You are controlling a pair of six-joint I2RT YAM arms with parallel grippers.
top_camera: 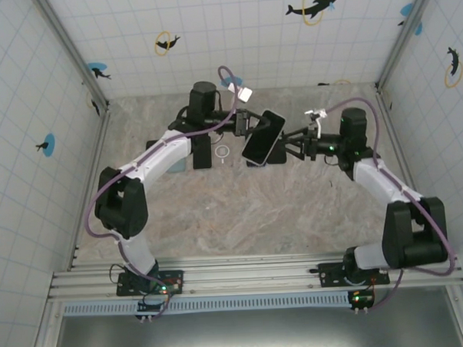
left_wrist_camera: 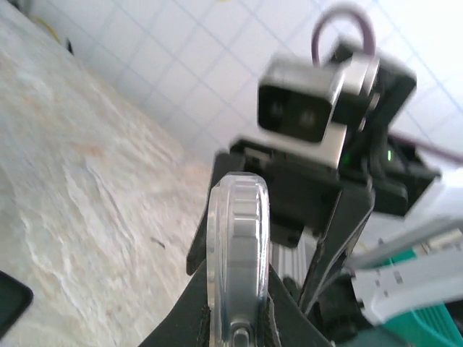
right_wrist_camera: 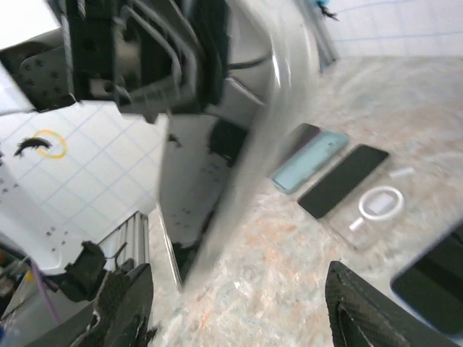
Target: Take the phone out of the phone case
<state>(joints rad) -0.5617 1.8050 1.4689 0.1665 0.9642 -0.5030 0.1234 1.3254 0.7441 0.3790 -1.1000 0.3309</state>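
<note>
A phone [top_camera: 262,137] with a dark glossy screen is held tilted above the back middle of the table. My left gripper [top_camera: 252,126] is shut on its left end. In the left wrist view the phone in its clear phone case [left_wrist_camera: 237,238] stands edge-on between my fingers, and my left gripper [left_wrist_camera: 237,312] pinches both faces. My right gripper [top_camera: 289,146] is just right of the phone, open. In the right wrist view its fingertips [right_wrist_camera: 124,303] stand far apart, my right gripper [right_wrist_camera: 242,307] holds nothing, and the blurred phone [right_wrist_camera: 192,195] hangs just ahead.
On the table left of the held phone lie a teal-cased phone [right_wrist_camera: 311,160], a black phone [right_wrist_camera: 343,179], a clear case with a white ring [right_wrist_camera: 376,206] and another dark phone [right_wrist_camera: 434,282]. Tiled walls enclose the table on three sides.
</note>
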